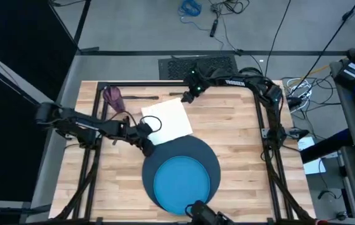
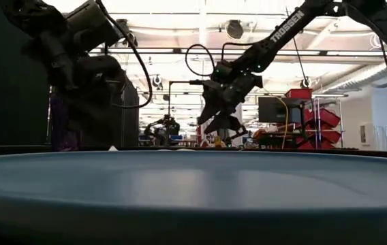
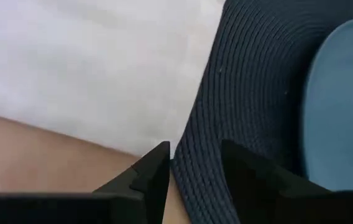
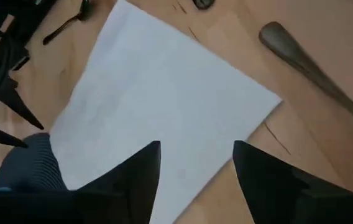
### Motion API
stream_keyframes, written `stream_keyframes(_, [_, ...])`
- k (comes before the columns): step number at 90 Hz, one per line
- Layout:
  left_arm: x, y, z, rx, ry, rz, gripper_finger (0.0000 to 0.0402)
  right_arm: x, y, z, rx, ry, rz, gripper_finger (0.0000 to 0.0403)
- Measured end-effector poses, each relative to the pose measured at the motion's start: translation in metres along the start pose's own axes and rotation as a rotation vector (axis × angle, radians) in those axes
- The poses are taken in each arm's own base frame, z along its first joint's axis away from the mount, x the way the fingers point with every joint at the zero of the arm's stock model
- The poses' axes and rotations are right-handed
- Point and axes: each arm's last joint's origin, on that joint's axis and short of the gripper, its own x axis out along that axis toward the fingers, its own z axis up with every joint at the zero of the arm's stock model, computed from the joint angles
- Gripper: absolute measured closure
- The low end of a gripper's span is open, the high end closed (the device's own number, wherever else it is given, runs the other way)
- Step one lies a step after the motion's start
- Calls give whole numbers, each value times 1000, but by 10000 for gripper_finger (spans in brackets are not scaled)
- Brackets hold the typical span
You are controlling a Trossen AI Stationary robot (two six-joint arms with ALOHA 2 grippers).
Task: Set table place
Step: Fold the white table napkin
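A dark blue round mat (image 1: 209, 156) lies on the table's near middle with a bright blue plate (image 1: 185, 182) on it. A white napkin (image 1: 167, 120) lies flat behind it, its near edge meeting the mat's far rim. My left gripper (image 3: 195, 155) is open and low at the mat's far-left rim (image 1: 147, 142). My right gripper (image 4: 195, 155) hangs open above the napkin's far edge (image 1: 187, 97), raised clear of the table (image 2: 221, 126). A purple cup (image 1: 112, 95) lies at the far left, with cutlery (image 1: 141, 97) beside it. My left gripper comes in low from the table's left. Its fingers straddle the mat's far-left rim (image 3: 186, 155): one finger (image 3: 245, 168) is over the mat, the other (image 3: 155, 165) over the wood beside the napkin. I cannot tell whether either finger touches the mat.
A metal handle (image 4: 307, 62) lies on the wood beyond the napkin's corner, and a dark fork (image 4: 71, 25) lies near its other side. Bare wood (image 1: 246, 131) stretches right of the mat. The black frame (image 1: 265, 125) runs around the table.
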Motion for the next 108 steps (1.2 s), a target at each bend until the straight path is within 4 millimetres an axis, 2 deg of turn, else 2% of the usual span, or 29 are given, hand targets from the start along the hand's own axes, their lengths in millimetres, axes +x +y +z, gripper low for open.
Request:
stream_keyframes(19, [8, -1, -6, 17, 26, 22, 272, 7, -6, -1, 59, 3, -4, 215])
stream_keyframes(49, [9, -2, -8, 27, 20, 39, 272, 28, -21, -11, 122, 50, -29, 215])
stream_keyframes(69, [9, -2, -8, 27, 20, 39, 272, 30, -19, -12, 137, 58, -37, 215])
stream_keyframes(94, [9, -2, -8, 29, 19, 40, 272, 49, -15, -20, 141, 102, -45, 216])
stream_keyframes(108, [9, -3, -8, 34, 19, 40, 272, 50, -14, -20, 124, 103, -49, 216])
